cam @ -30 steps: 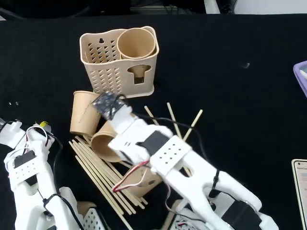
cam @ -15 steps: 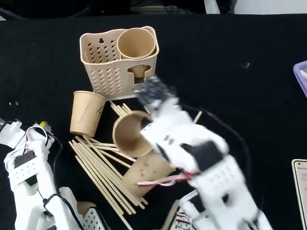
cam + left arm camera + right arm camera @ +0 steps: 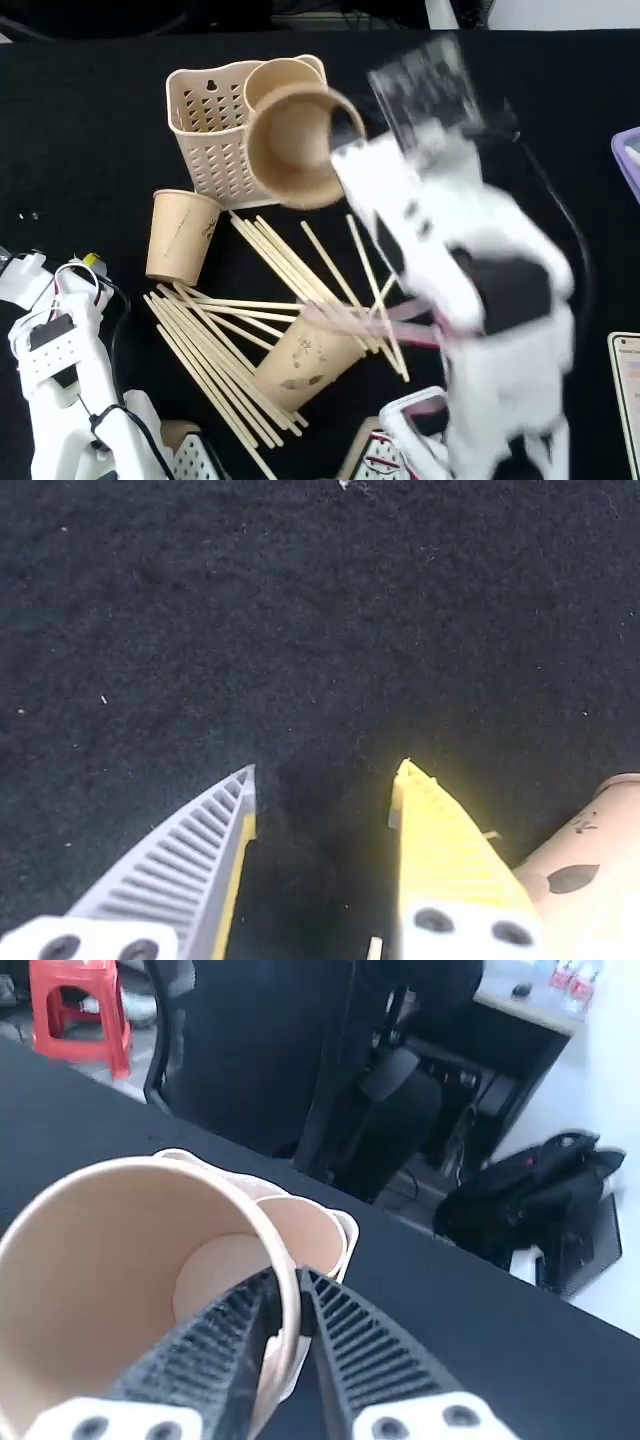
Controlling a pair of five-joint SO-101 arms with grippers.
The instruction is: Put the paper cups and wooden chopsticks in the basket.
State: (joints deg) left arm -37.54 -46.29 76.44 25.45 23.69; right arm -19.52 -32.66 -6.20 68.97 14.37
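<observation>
Raised from the chopsticks (image 3: 290,265), right pincer (image 3: 288,1280) clamps a paper cup (image 3: 295,150) at the basket (image 3: 215,160) — left pincer (image 3: 327,770) gapes partway

Beige basket (image 3: 215,135) upright near table's (image 3: 100,60) far edge, first paper cup (image 3: 283,72) inside. Second cup (image 3: 295,150) aloft, tilted, at its rim. Third cup (image 3: 180,235) on its side, fourth cup (image 3: 305,362) toppled among scattered wooden chopsticks (image 3: 275,260).

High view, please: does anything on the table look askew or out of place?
Yes. A paper cup lies on its side among chopsticks scattered loosely across the black table. The right gripper holds a second cup tilted by the basket.
</observation>
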